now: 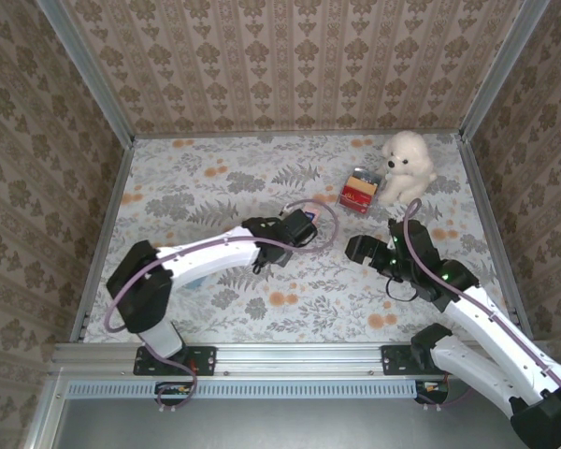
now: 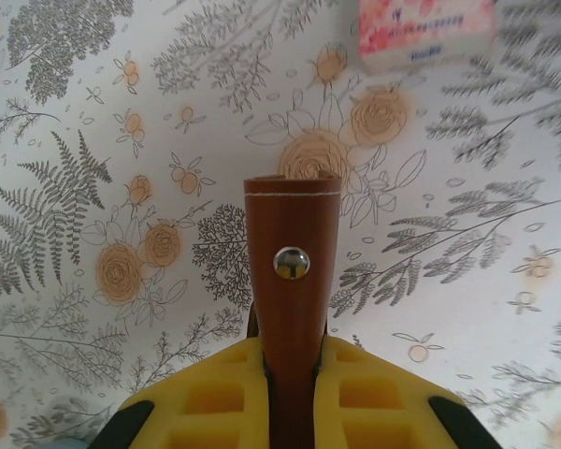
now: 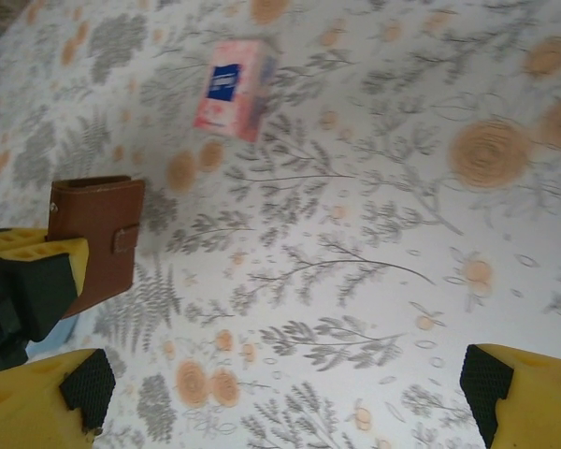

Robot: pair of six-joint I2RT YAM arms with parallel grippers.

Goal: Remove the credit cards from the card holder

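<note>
- at the centre of the top view, the left gripper (image 1: pixel 297 228) is pinched tight on the holder (image 2: pixel 293 271).
- the holder sticks straight out past the fingertips, its long axis running up the left wrist frame, with the snap stud (image 2: pixel 291 263) facing the camera.
- just right of it, the right gripper (image 3: pixel 285 393) is spread wide and holds nothing.
- at the left edge of the right wrist frame, the holder sits outside the jaws' gap, roughly upright, flap side toward them.
- no cards show; the free right arm probably needs to shift toward frame left to reach the holder.
</note>
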